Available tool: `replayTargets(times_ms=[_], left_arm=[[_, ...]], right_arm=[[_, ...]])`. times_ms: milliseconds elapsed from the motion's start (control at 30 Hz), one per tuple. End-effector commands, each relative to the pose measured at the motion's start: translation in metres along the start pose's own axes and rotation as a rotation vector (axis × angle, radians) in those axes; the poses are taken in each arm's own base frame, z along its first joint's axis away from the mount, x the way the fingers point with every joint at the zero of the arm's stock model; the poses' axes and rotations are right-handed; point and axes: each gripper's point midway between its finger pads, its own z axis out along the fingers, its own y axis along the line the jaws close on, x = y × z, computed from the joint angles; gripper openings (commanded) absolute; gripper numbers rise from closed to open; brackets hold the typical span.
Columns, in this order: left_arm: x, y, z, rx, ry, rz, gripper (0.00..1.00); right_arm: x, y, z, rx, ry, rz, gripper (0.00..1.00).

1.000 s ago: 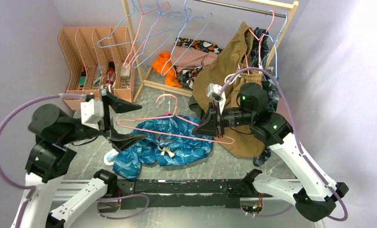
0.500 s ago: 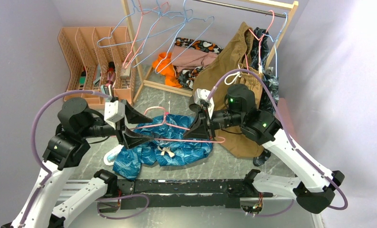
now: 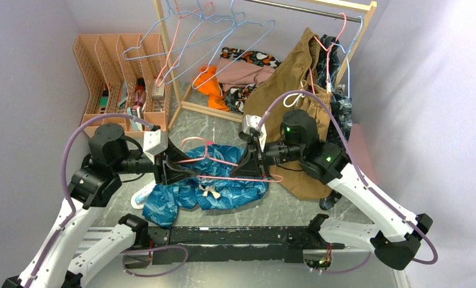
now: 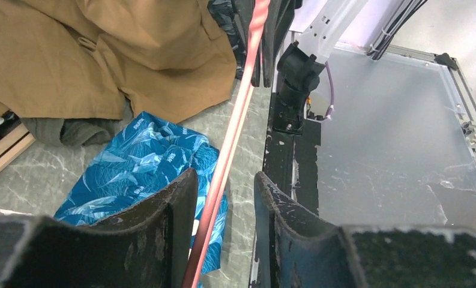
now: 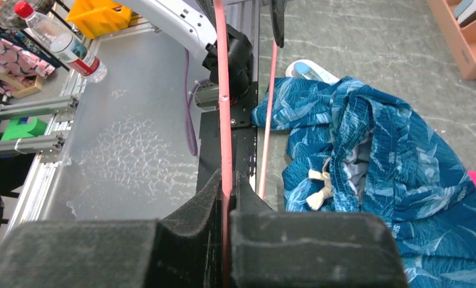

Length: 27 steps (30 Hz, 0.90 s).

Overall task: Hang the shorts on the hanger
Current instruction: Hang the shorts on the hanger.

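Shorts (image 3: 229, 192) lie crumpled on the table (image 3: 222, 128) between both arms, under the raised hanger (image 5: 222, 90). Right gripper (image 5: 226, 180) pinches one end of its wire; left gripper (image 4: 223, 180) straddles the other end, jaws parted, not yet clamped.

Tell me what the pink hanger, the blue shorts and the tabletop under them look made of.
The hanger: thin wire, probably metal under a smooth pink coating; straight, slender lines. The shorts: light matte fabric, rumpled in soft folds. The tabletop: grey with pale veins; stone or printed laminate, cannot tell.
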Motion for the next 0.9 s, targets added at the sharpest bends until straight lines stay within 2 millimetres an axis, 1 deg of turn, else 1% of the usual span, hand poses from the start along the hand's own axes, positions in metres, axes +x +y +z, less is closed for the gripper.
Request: replayTargets(times_ms=[0, 33, 67, 100, 167, 200, 467, 500, 567, 600, 700, 767, 867], left_arm=[[-0.001, -0.001, 0.005, 0.042, -0.019, 0.031, 0.07], [-0.001, 0.002, 0.005, 0.026, -0.020, 0.033, 0.07], [-0.001, 0.004, 0.005, 0.016, -0.022, 0.038, 0.07], [-0.001, 0.005, 0.004, 0.005, -0.024, 0.043, 0.07], [-0.002, 0.007, 0.004, -0.016, -0.030, 0.049, 0.07], [-0.002, 0.008, 0.004, -0.022, -0.033, 0.052, 0.07], [-0.003, 0.009, 0.005, -0.020, -0.039, 0.052, 0.07], [-0.004, 0.010, 0.005, -0.023, -0.041, 0.053, 0.07], [-0.004, 0.010, 0.005, -0.024, -0.044, 0.056, 0.07], [-0.004, 0.011, 0.005, -0.023, -0.047, 0.055, 0.07], [-0.005, 0.012, 0.007, -0.019, -0.058, 0.045, 0.07], [-0.006, 0.011, 0.009, -0.012, -0.071, 0.038, 0.07], [-0.006, 0.012, 0.010, -0.009, -0.083, 0.030, 0.07]], right_arm=[[-0.001, 0.001, 0.001, 0.000, 0.009, 0.004, 0.09], [-0.003, 0.002, 0.000, -0.001, 0.015, 0.004, 0.15], [-0.002, 0.004, 0.000, -0.005, 0.025, 0.008, 0.18], [-0.003, 0.004, -0.001, -0.003, 0.031, 0.007, 0.17], [-0.005, 0.001, -0.003, 0.029, 0.031, 0.010, 0.01], [-0.005, 0.000, -0.003, 0.040, 0.028, 0.008, 0.00], [-0.005, -0.005, 0.000, 0.060, 0.015, 0.023, 0.00], [-0.005, -0.005, 0.000, 0.053, 0.013, 0.021, 0.03], [-0.008, -0.003, 0.002, 0.038, 0.003, 0.020, 0.15], [-0.012, -0.002, 0.002, 0.032, -0.009, 0.019, 0.19], [-0.021, 0.000, 0.008, 0.007, -0.041, 0.016, 0.28], [-0.025, 0.000, 0.015, 0.001, -0.057, 0.017, 0.29], [-0.025, -0.002, 0.027, -0.006, -0.053, 0.022, 0.28]])
